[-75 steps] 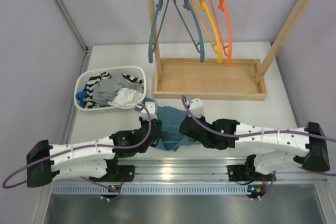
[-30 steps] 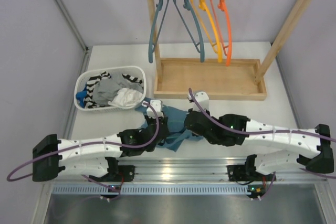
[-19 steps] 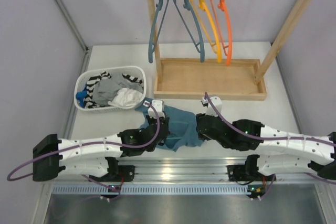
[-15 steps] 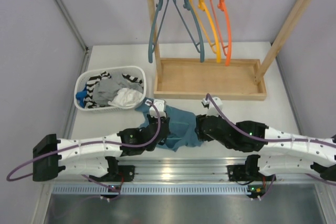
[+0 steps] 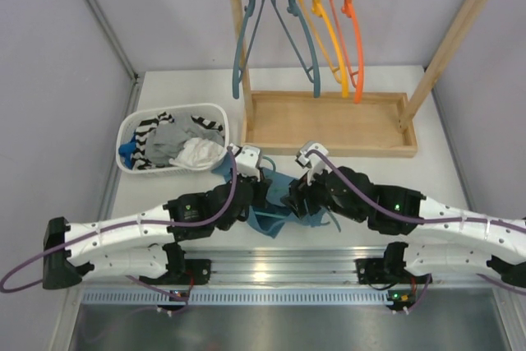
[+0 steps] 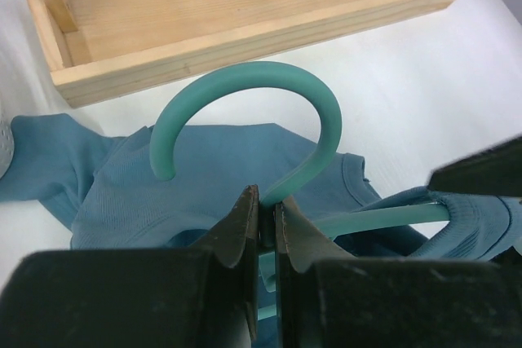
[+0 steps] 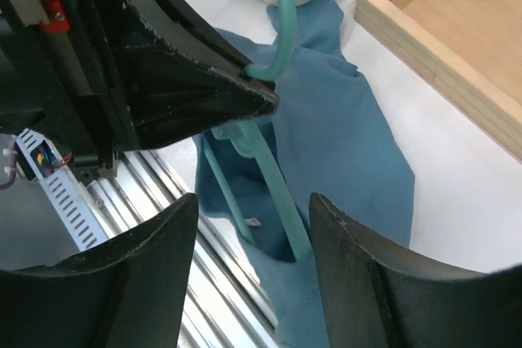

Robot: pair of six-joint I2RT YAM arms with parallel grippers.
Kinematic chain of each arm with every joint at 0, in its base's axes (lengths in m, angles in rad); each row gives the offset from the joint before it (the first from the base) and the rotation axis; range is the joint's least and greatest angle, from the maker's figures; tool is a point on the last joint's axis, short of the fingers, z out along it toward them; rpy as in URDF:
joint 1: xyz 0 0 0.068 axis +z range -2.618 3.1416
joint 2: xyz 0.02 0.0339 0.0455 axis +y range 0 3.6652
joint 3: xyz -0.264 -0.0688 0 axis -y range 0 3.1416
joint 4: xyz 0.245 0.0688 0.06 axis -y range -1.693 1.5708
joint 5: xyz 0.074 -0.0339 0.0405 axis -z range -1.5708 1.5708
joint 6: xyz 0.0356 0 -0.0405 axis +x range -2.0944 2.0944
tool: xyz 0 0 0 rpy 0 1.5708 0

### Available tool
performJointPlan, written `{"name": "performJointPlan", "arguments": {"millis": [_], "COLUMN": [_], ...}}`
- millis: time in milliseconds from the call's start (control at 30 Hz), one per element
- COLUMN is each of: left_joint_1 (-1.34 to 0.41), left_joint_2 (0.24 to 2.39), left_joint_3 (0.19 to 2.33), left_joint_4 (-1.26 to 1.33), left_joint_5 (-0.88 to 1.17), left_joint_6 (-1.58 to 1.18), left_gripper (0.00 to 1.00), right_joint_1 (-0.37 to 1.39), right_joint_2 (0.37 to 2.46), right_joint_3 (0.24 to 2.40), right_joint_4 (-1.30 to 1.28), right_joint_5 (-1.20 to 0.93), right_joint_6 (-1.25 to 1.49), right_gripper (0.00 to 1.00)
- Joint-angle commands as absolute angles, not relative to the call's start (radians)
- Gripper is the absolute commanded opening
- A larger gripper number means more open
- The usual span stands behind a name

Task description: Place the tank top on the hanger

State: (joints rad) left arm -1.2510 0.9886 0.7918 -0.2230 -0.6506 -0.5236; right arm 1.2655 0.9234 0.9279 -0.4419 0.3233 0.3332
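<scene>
The tank top (image 5: 265, 221) lies rumpled on the table in the lower middle of the top view, between the two wrists and just in front of the wooden tray (image 6: 245, 38). One flap trails toward the basket (image 5: 131, 125) in the upper left. The hanger (image 6: 329, 116) is held above it, with its hook pointing up the frame toward the tray.

The left gripper (image 6: 263, 213) is pinched tight on the hanger's neck, just under the hook. In the left wrist view, one hanger arm runs from the neck to the right edge of the frame, where a loop of the fabric looks hooked over its end. The other arm is hidden under cloth and fingers, so I cannot tell whether it is dressed.

The right gripper (image 7: 253, 209) faces the left one closely. Its jaws are spread wide and hold nothing. Through the gap, the hanger's long axis runs from the upper middle of the right wrist view down toward its lower middle, with fabric on both sides.

The right arm is the nearer one to the loose cloth. The next move probably calls for it to close on the hanger between its jaws so that the left can let go of the neck. Both forearms are raised and reach inward toward the middle.
</scene>
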Motion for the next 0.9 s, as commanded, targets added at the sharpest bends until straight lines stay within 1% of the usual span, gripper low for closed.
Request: {"name": "performJointPlan", "arguments": {"millis": [0,133,300,400,533,600,700,733,800,833,867], "left_joint_1": [-1.256,-1.258,-1.258,-1.259,-1.259,-1.261,-1.262,-1.262,-1.262,-1.262,-1.262], "left_joint_2": [0.950,0.913,0.894,0.894,0.891,0.893,0.884,0.882,0.879,0.876,0.877], "left_joint_3": [0.856,0.879,0.899,0.903,0.904,0.904,0.894,0.893,0.888,0.890,0.890], "left_joint_4": [-0.244,-0.262,-0.264,-0.264,-0.245,-0.239,-0.216,-0.209,-0.190,-0.189,-0.184], "left_joint_5": [-0.595,-0.578,-0.560,-0.558,-0.552,-0.546,-0.540,-0.535,-0.528,-0.528,-0.528], "left_joint_6": [-0.474,-0.446,-0.413,-0.400,-0.380,-0.368,-0.356,-0.354,-0.350,-0.350,-0.350], "left_gripper": [0.00,0.00,0.00,0.00,0.00,0.00,0.00,0.00,0.00,0.00,0.00], "right_joint_1": [1.218,1.132,1.108,1.108,1.108,1.108,1.108,1.106,1.109,1.109,1.108], "right_joint_2": [0.943,0.939,0.989,1.017,1.019,1.003,0.999,0.999,1.002,1.003,1.000], "right_joint_3": [0.988,0.959,0.966,0.969,0.954,0.943,0.936,0.933,0.927,0.923,0.923], "right_joint_4": [-0.354,-0.314,-0.305,-0.290,-0.281,-0.265,-0.259,-0.261,-0.265,-0.267,-0.270], "right_joint_5": [0.203,0.040,-0.086,-0.126,-0.132,-0.132,-0.135,-0.135,-0.126,-0.117,-0.114], "right_joint_6": [0.232,0.239,0.248,0.271,0.301,0.310,0.325,0.331,0.342,0.345,0.347], "right_gripper": [0.57,0.57,0.56,0.56,0.50,0.40,0.29,0.20,0.09,0.00,0.00]}}
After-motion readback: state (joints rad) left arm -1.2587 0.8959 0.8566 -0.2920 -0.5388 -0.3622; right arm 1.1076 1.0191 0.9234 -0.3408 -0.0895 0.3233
